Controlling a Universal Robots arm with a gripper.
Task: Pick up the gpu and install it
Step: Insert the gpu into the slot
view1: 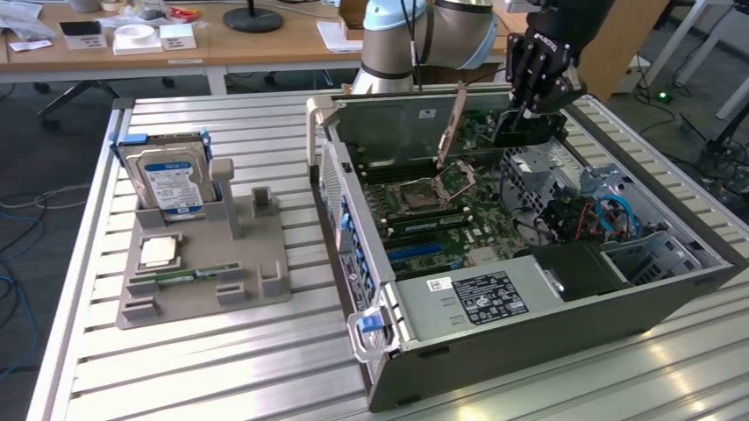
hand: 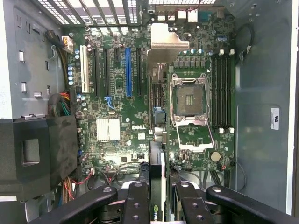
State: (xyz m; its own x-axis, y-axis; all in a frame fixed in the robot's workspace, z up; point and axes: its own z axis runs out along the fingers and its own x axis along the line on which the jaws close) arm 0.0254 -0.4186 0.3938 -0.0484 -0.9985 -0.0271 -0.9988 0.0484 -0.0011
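Your black hand (view1: 532, 105) hangs over the open grey metal computer case (view1: 527, 324) on the slatted metal table (view1: 210, 368). It is closed narrowly on the gpu (view1: 518, 132), a thin dark card gripped by its two flat faces.

In the wrist view the gpu (hand: 156, 186) shows edge-on between the fingers (hand: 138, 203). It sits above the green motherboard (hand: 117, 107), clear of it, and runs parallel to the long blue expansion slot (hand: 128, 70). It looks offset from that slot, towards the square silver processor socket (hand: 189, 100).

The likeliest failure, as I judge it, is pressing down with that offset uncorrected. The card's edge would then land on board components beside the slot rather than in it.

The socket's raised metal lever (view1: 451, 132) stands near the card, so a sideways shift could snag it. The grip covers a small part of the card, so any contact may twist it between the fingers. The silver end bracket may also catch the case's rear wall.
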